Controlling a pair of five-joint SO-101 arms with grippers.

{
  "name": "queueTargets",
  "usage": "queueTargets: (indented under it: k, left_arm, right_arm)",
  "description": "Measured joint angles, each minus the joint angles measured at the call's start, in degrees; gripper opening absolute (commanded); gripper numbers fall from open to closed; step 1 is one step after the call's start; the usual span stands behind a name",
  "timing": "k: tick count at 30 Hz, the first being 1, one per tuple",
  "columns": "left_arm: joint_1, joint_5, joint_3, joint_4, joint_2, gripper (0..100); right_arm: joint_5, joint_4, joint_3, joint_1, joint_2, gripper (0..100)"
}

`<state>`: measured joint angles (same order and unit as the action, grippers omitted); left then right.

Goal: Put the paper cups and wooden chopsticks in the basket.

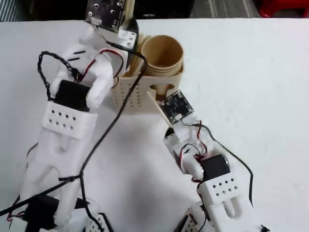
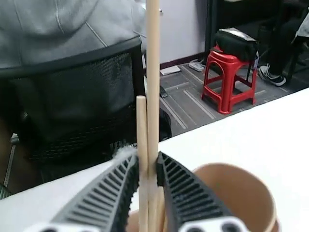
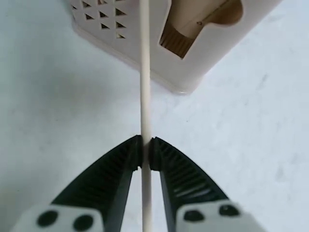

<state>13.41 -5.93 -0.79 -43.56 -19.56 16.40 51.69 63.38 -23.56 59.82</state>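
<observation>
My left jaws are clenched on a pair of chopsticks [image 2: 152,72], pale wooden sticks that stand upright between the ribbed pads, side by side and touching, one reaching well farther past the tips than the other. Just beneath those jaws, a little to one side, I see the open mouth of the paper cups [image 2: 234,193], tan and nested in a stack. From the high view the stack stands upright in the basket [image 1: 128,96], a cream box with perforated walls and a cut-out handle, and the left jaws hang over the basket's far corner, beside the cups. My right jaws are closed tight on a single chopstick [image 3: 144,72], gripping it partway along, so the thin, straight stick runs out ahead of the tips and crosses the basket's near wall beside the handle cut-out. I cannot tell whether it touches that wall. Below the right jaws is the white counter [image 1: 251,96], on which the basket stands.
</observation>
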Motion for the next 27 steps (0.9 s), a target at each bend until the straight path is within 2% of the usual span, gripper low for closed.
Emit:
queueTargets:
  k: [5, 13, 21, 24, 27]
  left_arm:
    - [0.00, 0.00, -0.70, -2.46, -0.18, 21]
    - [-0.18, 0.00, -0.70, -11.16, -8.35, 20]
    - [-5.54, 0.00, -0.70, -24.53, -16.79, 20]
    - [-7.30, 0.00, -3.69, -28.22, -20.92, 20]
    - [-9.14, 0.00, -9.67, -28.48, -26.29, 20]
  right_arm:
    - [0.00, -0.09, 0.00, 0.00, 0.00, 1.7]
    - [0.00, -0.09, 0.00, 0.00, 0.00, 1.7]
    - [0.00, -0.09, 0.00, 0.00, 0.00, 1.7]
    - [1.41, -0.09, 0.00, 0.00, 0.00, 1.7]
    - [3.43, -0.09, 0.00, 0.00, 0.00, 1.7]
